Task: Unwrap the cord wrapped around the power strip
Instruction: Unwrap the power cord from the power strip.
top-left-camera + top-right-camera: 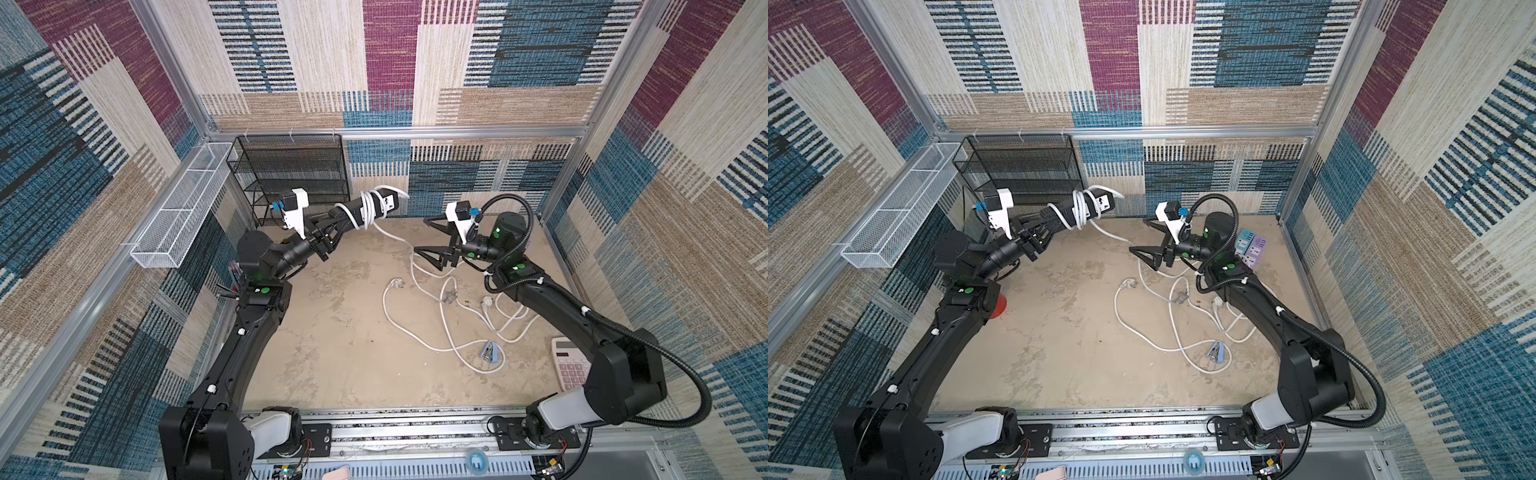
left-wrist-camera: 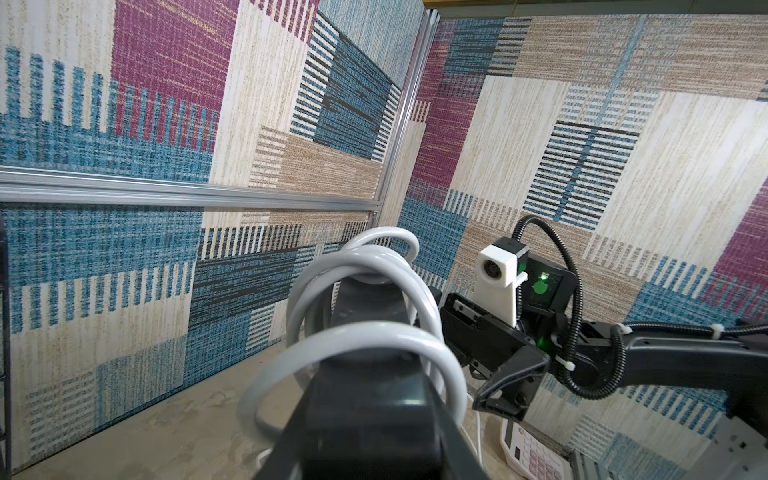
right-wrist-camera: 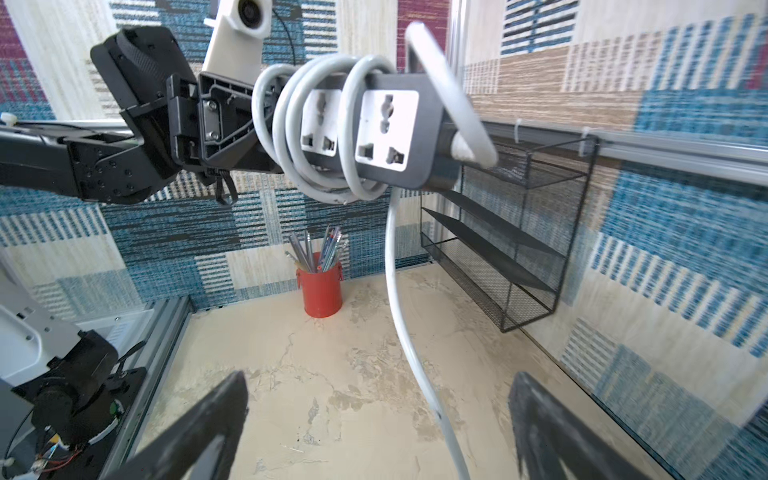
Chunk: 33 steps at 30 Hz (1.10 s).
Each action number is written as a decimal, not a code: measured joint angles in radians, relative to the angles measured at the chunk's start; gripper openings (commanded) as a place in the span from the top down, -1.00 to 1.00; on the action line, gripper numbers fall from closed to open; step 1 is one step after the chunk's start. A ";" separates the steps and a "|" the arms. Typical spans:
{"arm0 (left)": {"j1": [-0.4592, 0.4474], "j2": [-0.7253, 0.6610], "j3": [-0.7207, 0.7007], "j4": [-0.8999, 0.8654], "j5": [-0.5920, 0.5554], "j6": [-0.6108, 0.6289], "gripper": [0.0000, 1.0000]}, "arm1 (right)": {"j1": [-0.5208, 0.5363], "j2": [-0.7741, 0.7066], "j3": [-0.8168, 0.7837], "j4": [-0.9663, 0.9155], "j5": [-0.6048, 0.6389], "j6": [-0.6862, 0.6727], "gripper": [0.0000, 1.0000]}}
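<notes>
Up by the back wall [image 1: 457, 174], in the upper middle of both top views, your left pincer [image 1: 343, 214] has the power strip [image 1: 376, 203] raised clear of the table [image 1: 332, 340]. It is pressed together on the strip's near end, so the far, socket end sticks out free. That looks deliberate: with the strip up and roughly level, the cord [image 1: 366, 208] has room to be led round and off the open end. Several white turns are wound about its middle, and they look slack rather than tight in the right wrist view. From them the loose length drops to the table and lies in untidy loops toward the lower right of the frame. Your right pincer [image 1: 421, 235] stands just right of the strip, turned to face it, with its fingers spread wide and holding nothing. In its own camera the hanging cord runs down between the two fingers, apparently untouched. Judging from this, you need that hanging length pinched before the next turn can come off.
</notes>
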 measured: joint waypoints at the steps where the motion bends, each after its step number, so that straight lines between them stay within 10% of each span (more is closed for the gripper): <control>1: 0.000 0.001 0.001 0.004 0.002 -0.003 1.00 | 0.011 0.025 0.023 0.000 -0.003 -0.008 -0.97; 13: 0.000 0.005 0.002 0.010 0.011 -0.006 1.00 | 0.089 0.245 0.184 0.000 -0.039 -0.026 -0.63; 26: 0.000 0.006 0.003 0.010 0.027 -0.006 1.00 | 0.100 0.307 0.207 0.002 -0.043 -0.014 0.96; 33: 0.000 0.005 0.003 0.010 0.029 -0.006 1.00 | 0.094 0.295 0.190 0.002 -0.003 -0.008 1.00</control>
